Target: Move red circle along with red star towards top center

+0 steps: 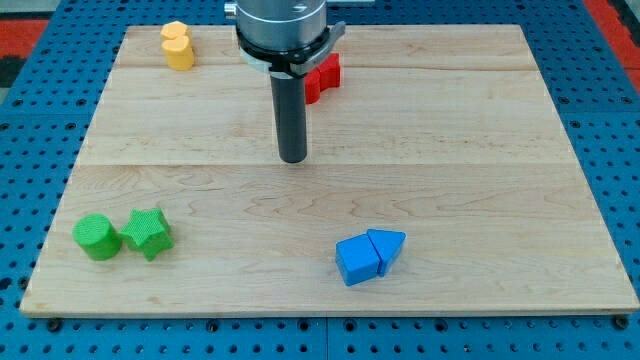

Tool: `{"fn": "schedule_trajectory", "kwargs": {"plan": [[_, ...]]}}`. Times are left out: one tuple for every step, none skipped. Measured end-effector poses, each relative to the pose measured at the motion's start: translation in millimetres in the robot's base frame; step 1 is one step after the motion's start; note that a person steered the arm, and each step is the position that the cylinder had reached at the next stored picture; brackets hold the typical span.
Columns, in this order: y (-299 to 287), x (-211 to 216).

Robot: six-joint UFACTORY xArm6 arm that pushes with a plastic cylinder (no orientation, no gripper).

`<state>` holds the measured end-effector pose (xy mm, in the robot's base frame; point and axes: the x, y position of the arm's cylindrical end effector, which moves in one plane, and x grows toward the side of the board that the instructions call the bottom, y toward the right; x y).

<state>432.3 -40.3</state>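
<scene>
Our rod ends in my tip (293, 158), a plain blunt end with no fingers to spread or close, so it holds nothing and can only shove. It rests on bare wood near the middle of the board (480, 130), a little toward the board's top edge and left of centre, touching no block.

Just above it, toward the top edge, sit the two red pieces, mostly in view to the right of the rod. The red star (325, 70) shows at the rod's right side; the red circle (309, 88) is partly hidden beside it, and we can see that the two touch. Both lie close to the top edge already, slightly left of its midpoint.

We judge these blocks small, light and rigid, apt to slide easily on smooth wood and to spin or slip off a narrow rod if struck off-centre. With no way of gripping, the place to bear on is a flat or broad side, low and through the middle of the pair, so that one block carries the other along.

Further out, the two yellow blocks stand together near the top left corner, the green circle (96, 237) and green star (147, 233) by the bottom left corner, and the blue cube (358, 260) touching the blue triangle (388, 246) near the bottom edge, right of centre
</scene>
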Motion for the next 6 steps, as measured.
{"fn": "schedule_trajectory", "kwargs": {"plan": [[-16.5,-1.1],[-29.4,-1.7],[9.4,-6.2],[8.4,-15.0],[-6.1,-30.8],[-6.1,-58.9]]}}
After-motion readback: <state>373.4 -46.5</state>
